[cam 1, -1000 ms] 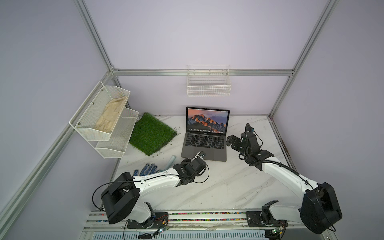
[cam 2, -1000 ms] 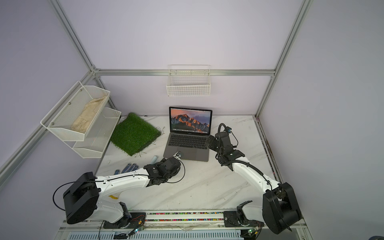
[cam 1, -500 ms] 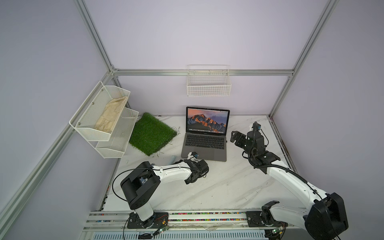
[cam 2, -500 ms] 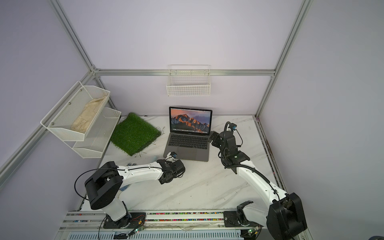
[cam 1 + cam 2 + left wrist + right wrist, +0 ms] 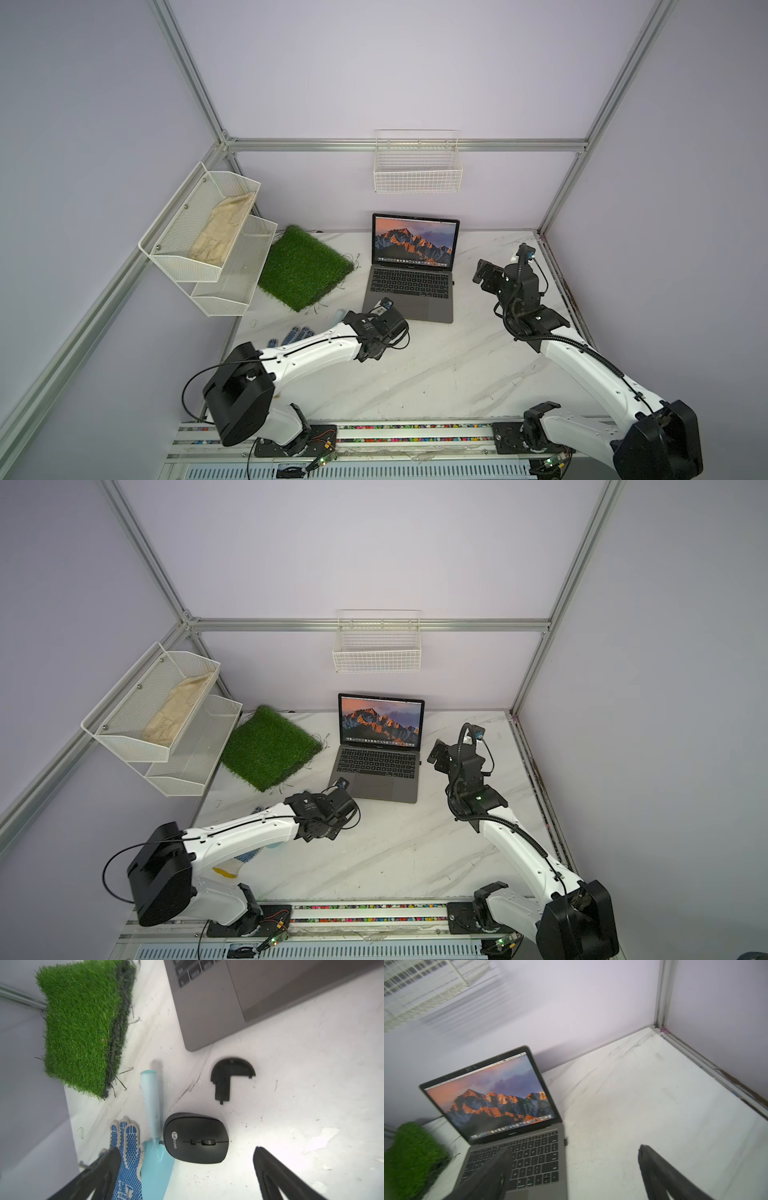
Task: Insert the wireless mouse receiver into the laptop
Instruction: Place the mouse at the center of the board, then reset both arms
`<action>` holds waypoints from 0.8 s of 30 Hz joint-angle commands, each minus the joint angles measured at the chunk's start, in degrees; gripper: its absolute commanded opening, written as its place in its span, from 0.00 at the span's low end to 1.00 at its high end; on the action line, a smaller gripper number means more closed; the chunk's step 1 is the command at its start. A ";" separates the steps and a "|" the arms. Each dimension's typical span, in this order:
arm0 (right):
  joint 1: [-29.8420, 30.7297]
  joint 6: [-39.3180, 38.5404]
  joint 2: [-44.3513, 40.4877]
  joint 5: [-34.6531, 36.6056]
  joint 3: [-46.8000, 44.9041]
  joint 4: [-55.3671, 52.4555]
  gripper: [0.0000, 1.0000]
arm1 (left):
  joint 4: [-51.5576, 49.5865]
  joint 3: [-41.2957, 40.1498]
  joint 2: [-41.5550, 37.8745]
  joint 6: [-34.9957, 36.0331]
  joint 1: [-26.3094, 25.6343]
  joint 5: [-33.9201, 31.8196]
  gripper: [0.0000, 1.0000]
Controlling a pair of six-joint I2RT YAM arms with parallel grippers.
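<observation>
Jaws on the left gripper (image 5: 187,1150) are spread wide and grip nothing, above a black mouse (image 5: 195,1138) on the table (image 5: 457,374). Jaws on the right gripper (image 5: 575,1148) are also wide apart and hold nothing, right of the laptop (image 5: 409,286). The mouse receiver (image 5: 565,1141) is a tiny dark stub sticking out of the laptop's right edge and touching it, seen in both top views too (image 5: 420,763). On the left wall a two-tier mesh shelf (image 5: 199,266) has a beige cloth (image 5: 220,232) in its upper bin. A wire basket (image 5: 417,174) hangs on the far wall. Compared with a second ago the right gripper has drawn back slightly to the right, away from the laptop's side. Compared with half a second ago the left arm's shoulder has swung back left, so the blue-dotted glove (image 5: 291,334) shows again. The mouse reads "Lecoo" in white. There is print on the glove cuff that I can't read. A black half-round cover (image 5: 230,1076) lies between the mouse and the laptop's near-left corner. A light blue trowel (image 5: 153,1115) sits just beside the mouse, and a grass mat (image 5: 303,268) is left of the laptop.
</observation>
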 commanded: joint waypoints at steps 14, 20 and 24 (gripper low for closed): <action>-15.06 -19.79 26.54 -4.88 -14.55 43.91 0.97 | 50.87 -23.23 -11.86 -1.95 44.28 -8.49 1.00; -17.15 -23.15 28.81 -21.99 -14.25 47.17 0.97 | 58.95 -23.69 -2.18 7.50 49.92 9.49 1.00; -17.23 -23.39 33.74 -25.29 -21.12 64.48 0.97 | 74.61 -28.37 1.86 8.92 50.15 20.62 1.00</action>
